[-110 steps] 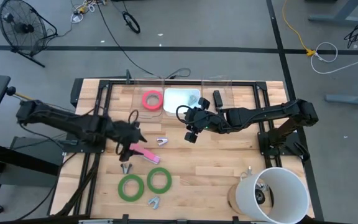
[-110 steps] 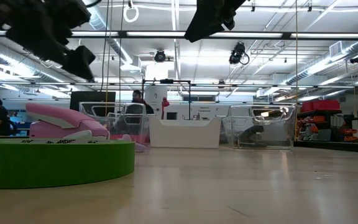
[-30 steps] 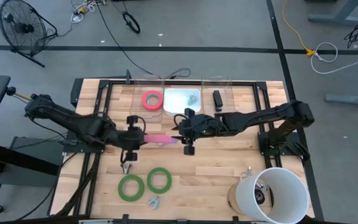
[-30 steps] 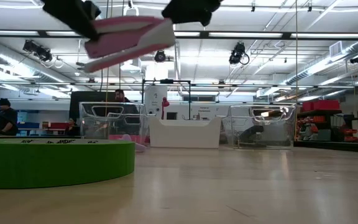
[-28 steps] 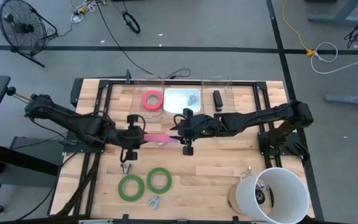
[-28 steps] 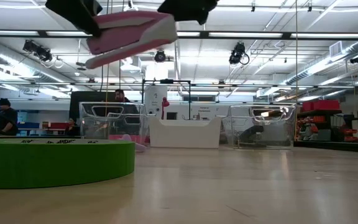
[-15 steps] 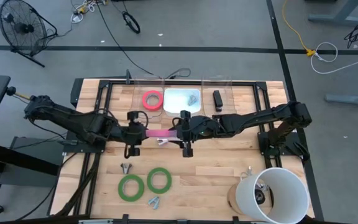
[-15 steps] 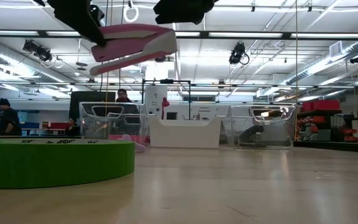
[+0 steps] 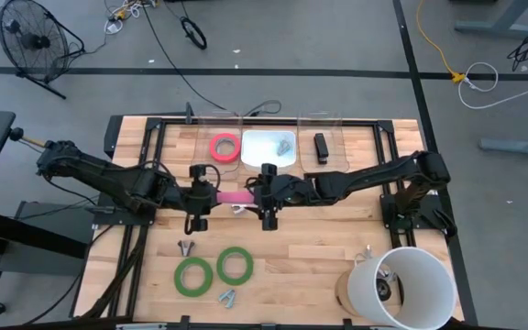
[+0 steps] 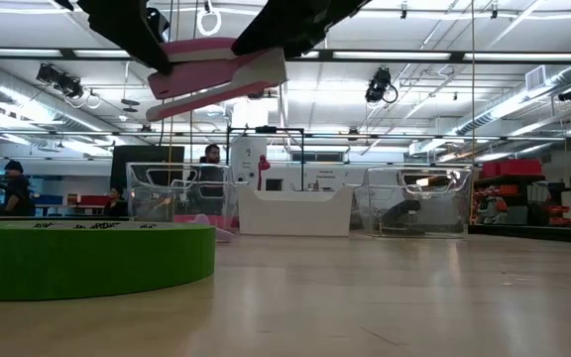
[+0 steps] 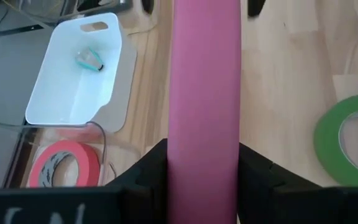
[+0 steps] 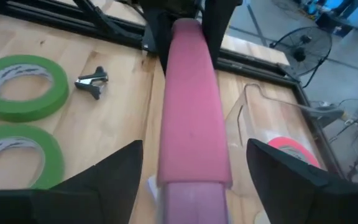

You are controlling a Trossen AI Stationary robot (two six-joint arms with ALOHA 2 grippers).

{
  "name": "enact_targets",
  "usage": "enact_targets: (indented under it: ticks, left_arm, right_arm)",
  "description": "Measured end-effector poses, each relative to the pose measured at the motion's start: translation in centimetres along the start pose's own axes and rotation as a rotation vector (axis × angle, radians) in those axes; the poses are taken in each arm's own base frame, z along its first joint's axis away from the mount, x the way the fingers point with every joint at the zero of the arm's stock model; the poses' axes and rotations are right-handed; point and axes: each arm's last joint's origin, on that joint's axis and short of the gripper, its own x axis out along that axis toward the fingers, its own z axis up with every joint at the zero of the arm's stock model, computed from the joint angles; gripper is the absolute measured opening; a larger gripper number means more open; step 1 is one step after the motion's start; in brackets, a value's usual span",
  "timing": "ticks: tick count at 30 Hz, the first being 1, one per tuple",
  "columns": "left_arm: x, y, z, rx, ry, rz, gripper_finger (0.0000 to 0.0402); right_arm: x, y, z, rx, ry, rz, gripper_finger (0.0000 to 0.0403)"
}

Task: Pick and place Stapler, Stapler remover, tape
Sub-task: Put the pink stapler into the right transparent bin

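- Stapler (image 9: 235,197): pink, long and narrow with a smooth rounded top. It is held in the air above the middle of the wooden table (image 9: 337,247), lying roughly level between the two arms. In the low view it shows a pink upper arm over a paler base, tilted slightly.
- Left gripper (image 9: 200,196) is clamped on one end of the stapler; in the left wrist view its dark fingers (image 11: 145,171) press against both sides of the pink body.
- Right gripper (image 9: 266,195) is at the stapler's other end. In the right wrist view its fingers (image 12: 114,171) stand spread wide on either side of the stapler, clear of its sides.
- Tape: two green rolls, one (image 9: 193,276) at the front left of the table and one (image 9: 235,265) just beside it, both flat with wide open centres.
- Staple remover (image 9: 187,247), small and metallic, lies near the green rolls; another (image 9: 226,296) lies at the table's front edge.
- Clear bin (image 9: 200,128) at the back of the table holds the pinkish-red tape roll (image 9: 225,147).
- White bin (image 9: 255,160), just beside the clear one, holds a small staple remover (image 9: 285,145).
- Second clear bin (image 9: 337,128), next along at the back, holds a dark stapler (image 9: 321,146).
- White bucket (image 9: 401,286) stands at the table's front right corner; small dark items lie inside, too small to identify.
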Motion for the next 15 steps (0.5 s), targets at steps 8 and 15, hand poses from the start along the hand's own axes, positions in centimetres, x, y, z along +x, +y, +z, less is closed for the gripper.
enact_targets:
  ticks: [8,15]
  left_arm:
    - [0.0,-0.02,0.15,0.003,-0.014,-0.001,0.013]
    - [0.0,-0.06,0.26,0.001,-0.024,-0.014,0.013]
  right_arm:
    - [0.42,-0.49,0.09,0.005,-0.027,-0.033,0.0266]
    - [0.42,-0.44,0.01,0.028,-0.019,-0.023,0.0208]
